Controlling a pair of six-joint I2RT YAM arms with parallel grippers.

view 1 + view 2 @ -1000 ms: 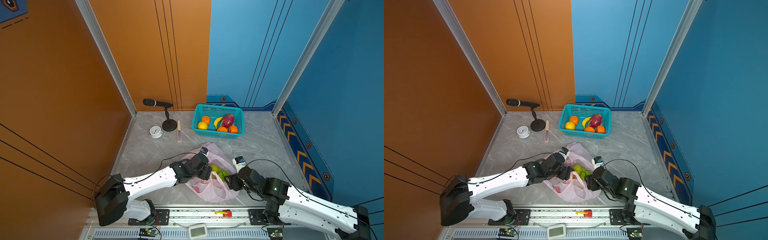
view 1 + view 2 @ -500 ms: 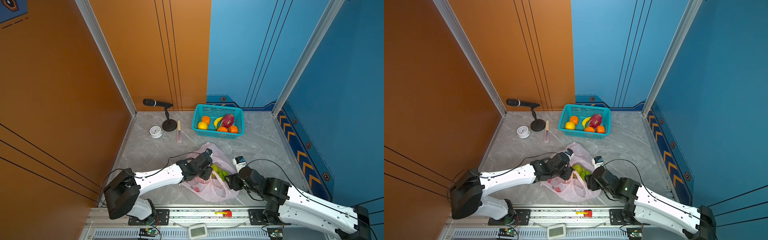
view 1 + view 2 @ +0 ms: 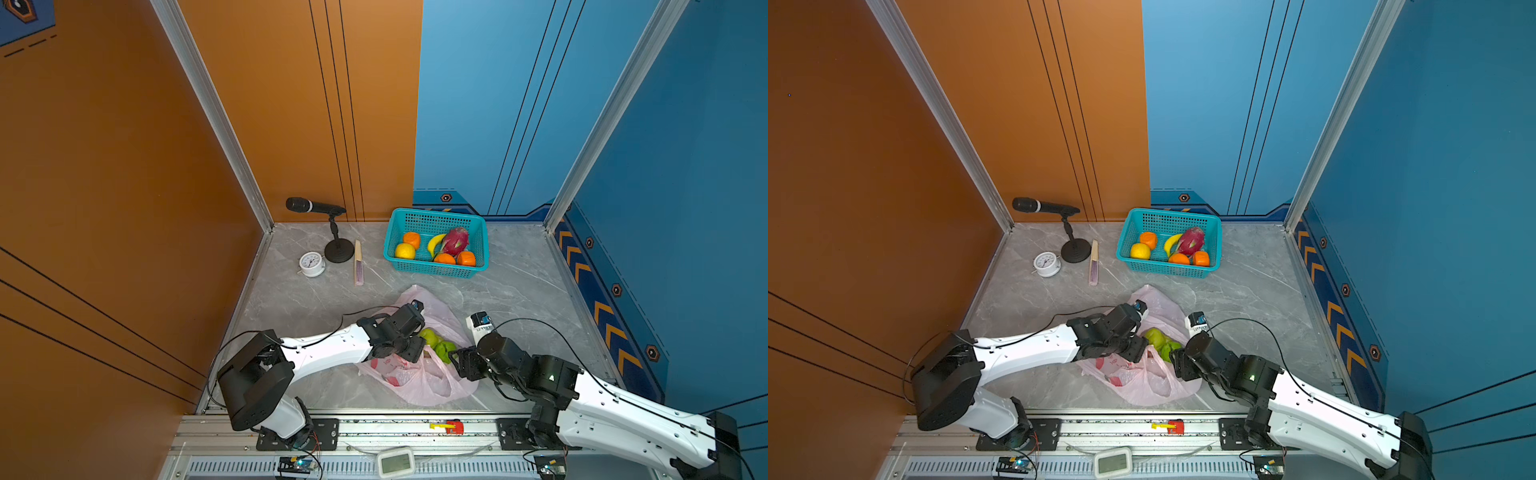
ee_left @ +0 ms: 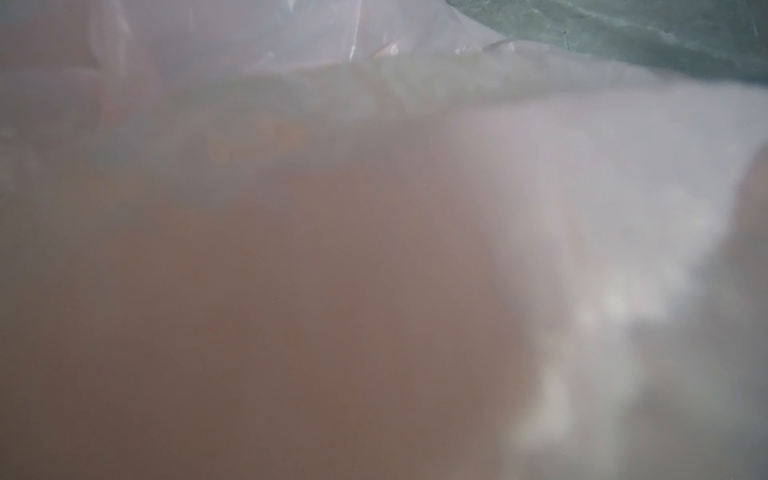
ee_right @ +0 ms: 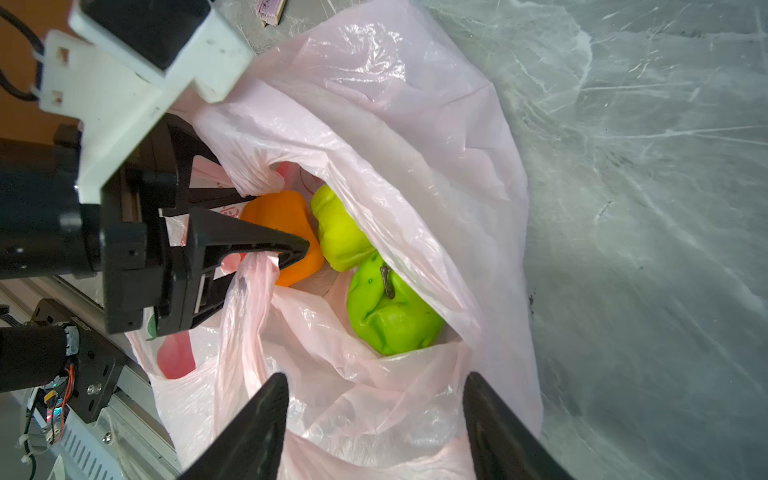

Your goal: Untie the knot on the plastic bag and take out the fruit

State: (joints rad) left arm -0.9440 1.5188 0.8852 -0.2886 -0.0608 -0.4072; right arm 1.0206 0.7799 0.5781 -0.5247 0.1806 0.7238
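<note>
**Robot arms work the mouth of an open fruit bag.** A pale-pink plastic bag [image 3: 419, 386] lies open-mouthed on the grey marbled tabletop [image 3: 519, 282] near the front rail. In both top views a gripper stands at its opening from either side.

The left gripper [image 5: 280, 222], jaws spread, sits slightly deeper in the mouth than a second ago. Behind it, the left arm [image 3: 324, 353] has swung its big black joint by the rail in toward the table. The fingertips sit at an orange fruit [image 5: 291, 212], one at its edge and one across its face; whether they press it cannot be told. A loose handle of the bag drapes over the lower finger.

Beside the orange piece, inside the bag, lie a yellow-green fruit [image 5: 338, 237] and a green fruit [image 5: 390, 320] with a brown stem, both where they lay a second ago. The right gripper [image 5: 374, 376] has not shifted, its jaws wide apart over the bag's near rim. Blurred pink plastic fills the left wrist view.

Behind the bag and well apart from it, a teal mesh basket [image 3: 436, 216] holds three oranges [image 3: 411, 240], a yellow citrus [image 3: 405, 251], a dragon fruit [image 3: 455, 241] and a banana [image 3: 434, 243].
</note>
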